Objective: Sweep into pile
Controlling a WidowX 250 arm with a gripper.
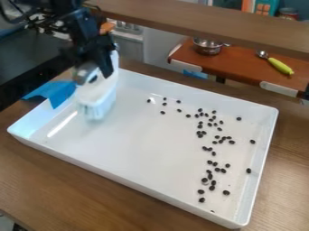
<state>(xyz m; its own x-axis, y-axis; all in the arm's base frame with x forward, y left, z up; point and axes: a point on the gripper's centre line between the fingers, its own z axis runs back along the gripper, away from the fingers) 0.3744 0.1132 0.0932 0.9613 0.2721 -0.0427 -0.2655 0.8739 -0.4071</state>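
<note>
- Black tool [97,72] at upper left in the camera view, closed on a white brush [98,95], bristles down inside the white tray [142,149]!
- And the tray, on the wooden worktop [54,180]: dark beans [226,192] scattered loosely across its right half, well apart from the brush.
- Behind, a metal pot [208,47] on a reddish-brown shelf [241,65].

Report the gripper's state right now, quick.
Gripper: closed, holding the white brush.
</note>
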